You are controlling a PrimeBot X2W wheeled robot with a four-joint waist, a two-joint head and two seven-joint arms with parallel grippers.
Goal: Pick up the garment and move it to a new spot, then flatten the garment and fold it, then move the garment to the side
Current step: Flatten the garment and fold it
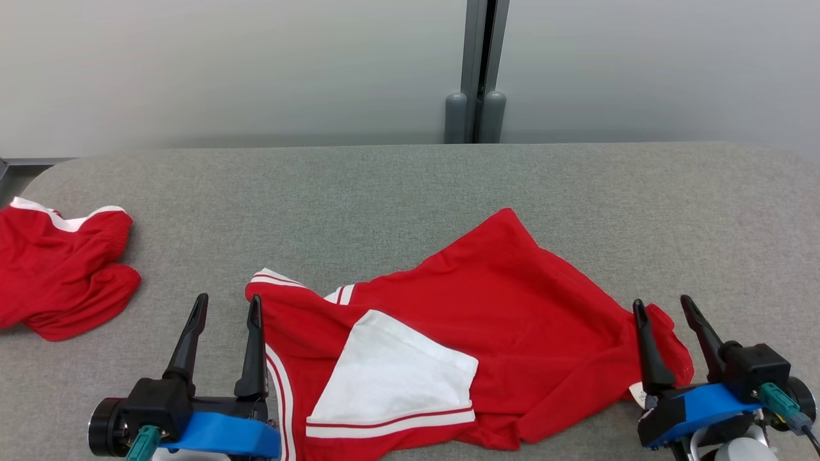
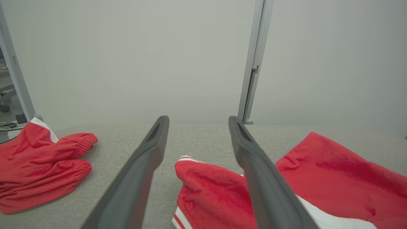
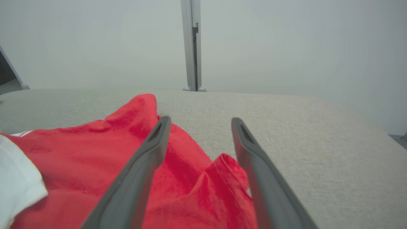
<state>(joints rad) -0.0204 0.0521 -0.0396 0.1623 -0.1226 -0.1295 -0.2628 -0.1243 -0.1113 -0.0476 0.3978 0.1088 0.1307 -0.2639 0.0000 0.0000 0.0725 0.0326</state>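
Observation:
A red garment (image 1: pixel 487 326) with a white panel and white stripes lies crumpled on the grey table (image 1: pixel 410 186), near the front edge at the middle. My left gripper (image 1: pixel 229 305) is open at its left end, above the striped corner (image 2: pixel 203 181), holding nothing. At the garment's right end my right gripper (image 1: pixel 663 307) is open, its fingers straddling a bunched red fold (image 3: pixel 222 178). The same garment appears in the right wrist view (image 3: pixel 95 152) to the left of the fingers.
A second red garment (image 1: pixel 57 269) with white trim and elastic cuffs lies bunched at the table's left edge, also seen in the left wrist view (image 2: pixel 41 165). A pale wall with a grey post (image 1: pixel 477 70) stands behind the table.

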